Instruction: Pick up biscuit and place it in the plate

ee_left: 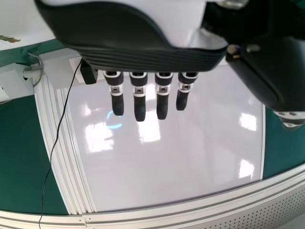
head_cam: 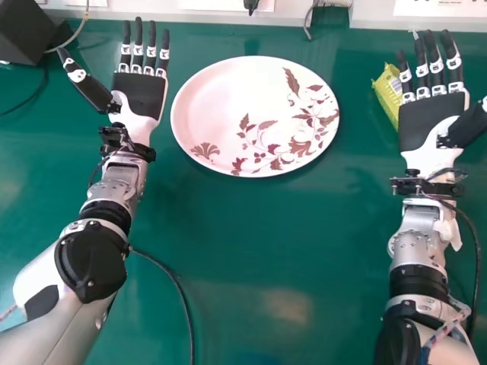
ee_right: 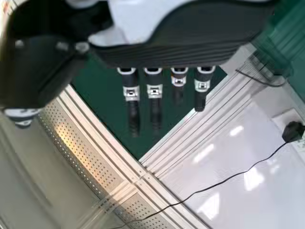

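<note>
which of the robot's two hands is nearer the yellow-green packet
The right hand: the packet shows right alongside its palm and fingers in the head view, while the left hand is on the far side of the plate.

1. Passage, ctr-R: green table (head_cam: pixel 361 198) betw. plate (head_cam: pixel 221 99) & R hand (head_cam: pixel 426 122).
2. Passage, near ctr: table betw. forearms; blk cable (head_cam: pixel 182 293) on its L side.
3. Obst., far R: R hand, partly hiding yel. pkt (head_cam: pixel 389 95).
4. Obst., far L: L hand (head_cam: pixel 142 95), blk box (head_cam: pixel 29 30).
</note>
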Available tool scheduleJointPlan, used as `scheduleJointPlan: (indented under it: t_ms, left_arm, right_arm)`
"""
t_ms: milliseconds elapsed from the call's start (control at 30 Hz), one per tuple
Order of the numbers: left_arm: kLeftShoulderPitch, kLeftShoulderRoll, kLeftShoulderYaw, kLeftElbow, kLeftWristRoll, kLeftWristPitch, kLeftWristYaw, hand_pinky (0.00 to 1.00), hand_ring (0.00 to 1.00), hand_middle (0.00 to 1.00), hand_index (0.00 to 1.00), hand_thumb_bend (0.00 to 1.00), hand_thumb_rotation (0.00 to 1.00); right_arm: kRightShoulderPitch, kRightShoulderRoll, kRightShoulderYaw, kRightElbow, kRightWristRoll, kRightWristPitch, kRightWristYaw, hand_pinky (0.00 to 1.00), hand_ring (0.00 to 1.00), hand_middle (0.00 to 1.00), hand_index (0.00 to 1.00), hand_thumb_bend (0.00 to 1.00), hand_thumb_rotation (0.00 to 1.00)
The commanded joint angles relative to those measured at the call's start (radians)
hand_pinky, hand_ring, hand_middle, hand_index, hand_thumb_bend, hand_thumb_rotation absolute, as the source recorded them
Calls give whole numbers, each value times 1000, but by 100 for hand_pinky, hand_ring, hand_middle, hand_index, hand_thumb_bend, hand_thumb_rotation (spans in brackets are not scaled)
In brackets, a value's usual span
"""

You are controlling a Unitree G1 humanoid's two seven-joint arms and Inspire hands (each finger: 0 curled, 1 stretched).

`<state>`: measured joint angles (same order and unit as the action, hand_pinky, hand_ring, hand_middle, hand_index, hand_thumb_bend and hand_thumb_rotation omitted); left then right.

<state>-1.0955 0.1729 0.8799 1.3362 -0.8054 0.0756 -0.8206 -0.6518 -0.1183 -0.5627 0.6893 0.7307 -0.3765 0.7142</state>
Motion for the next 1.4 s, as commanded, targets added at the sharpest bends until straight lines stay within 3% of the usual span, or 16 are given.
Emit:
scheduleJointPlan:
  t_ms: [0,333,567,1000,1133,1367]
  left_arm:
    - [-5,2,6,-4,-2,2,-5,92,92,95,100,100,67]
    - [-4,3,4,-4,1,-4,5,90,91,96,99,100,69]
    - [-2,4,4,-4,0,-3,-5,94,93,96,99,100,69]
    - [1,6,11,-2,-4,6,3,95,93,96,100,100,70]
    - [1,6,10,-1,-2,5,7,91,92,97,100,100,72]
    - [4,3,13,-2,-5,1,8,94,94,97,99,100,69]
  right_arm:
    - [15,7,-1,-5,6,-2,8,90,77,79,73,100,40]
    - [44,32,34,-97,-56,-68,-67,89,77,79,72,100,41]
    - [62,47,50,-145,-58,-63,-101,90,77,79,72,100,40]
    - [49,38,52,-108,-46,-60,-97,92,78,80,73,100,41]
    - [55,42,56,-112,-63,-92,-104,92,78,79,73,100,41]
    - [100,73,85,-221,-148,-151,-229,92,78,78,72,100,41]
